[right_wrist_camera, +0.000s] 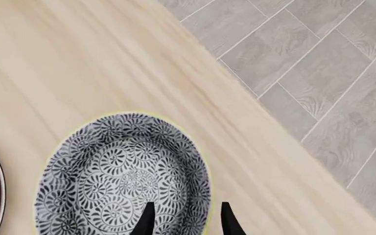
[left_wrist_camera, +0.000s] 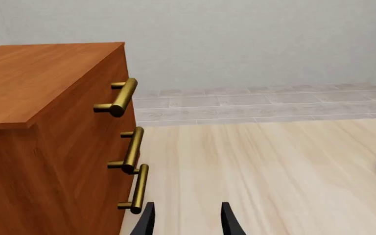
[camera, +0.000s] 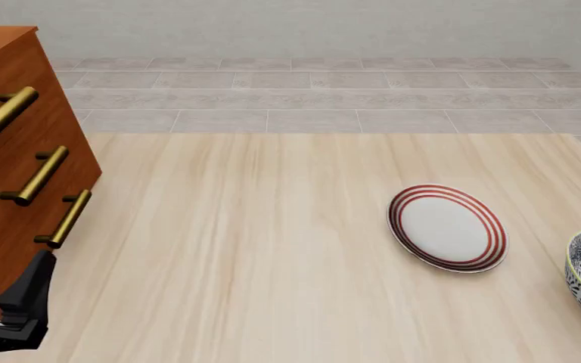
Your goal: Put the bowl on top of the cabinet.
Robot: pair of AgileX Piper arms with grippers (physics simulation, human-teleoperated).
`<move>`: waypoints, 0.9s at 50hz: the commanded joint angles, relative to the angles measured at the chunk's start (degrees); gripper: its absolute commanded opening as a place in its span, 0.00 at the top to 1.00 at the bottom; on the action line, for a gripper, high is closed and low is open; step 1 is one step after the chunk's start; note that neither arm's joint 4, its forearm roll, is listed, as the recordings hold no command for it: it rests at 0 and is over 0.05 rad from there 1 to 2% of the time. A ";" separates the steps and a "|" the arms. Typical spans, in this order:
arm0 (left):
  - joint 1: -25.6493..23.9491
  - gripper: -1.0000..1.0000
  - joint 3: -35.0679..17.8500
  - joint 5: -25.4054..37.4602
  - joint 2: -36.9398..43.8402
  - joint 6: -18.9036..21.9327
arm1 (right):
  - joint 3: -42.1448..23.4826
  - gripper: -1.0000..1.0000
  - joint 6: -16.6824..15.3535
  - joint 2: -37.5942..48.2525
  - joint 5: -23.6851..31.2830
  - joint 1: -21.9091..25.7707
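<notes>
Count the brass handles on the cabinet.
3, all on the cabinet front: top handle, middle handle, bottom handle. The cabinet's lower part is cut off, so more may be hidden.

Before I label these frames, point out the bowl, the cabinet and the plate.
bowl [right_wrist_camera: 124, 176]: right wrist view, patterned inside.
cabinet [left_wrist_camera: 41, 66]: left wrist view, flat top.
plate [camera: 446, 226]: front view, white centre.

A white plate [camera: 447, 227] with 3 red concentric rings lies flat on the pale wooden tabletop [camera: 250, 242]. Beyond the tabletop's edge runs a grey tiled floor [camera: 321, 91].
</notes>
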 commanded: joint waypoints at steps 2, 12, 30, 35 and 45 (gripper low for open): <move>-0.01 0.00 0.00 -0.12 0.16 0.11 | 0.59 0.00 -0.06 2.00 -1.94 -0.18; -0.02 0.00 0.00 -0.29 0.32 0.14 | 1.15 0.00 0.07 3.42 -3.43 -0.26; 0.02 0.00 0.00 -0.87 0.94 0.14 | 1.15 0.00 -0.39 8.73 -7.28 -1.95; 0.07 0.00 0.00 -0.85 0.90 0.07 | 1.09 0.00 -0.50 10.48 -8.56 -2.11; -0.02 0.00 0.00 -0.61 0.73 0.18 | 1.33 1.00 -0.02 8.72 -7.43 -1.38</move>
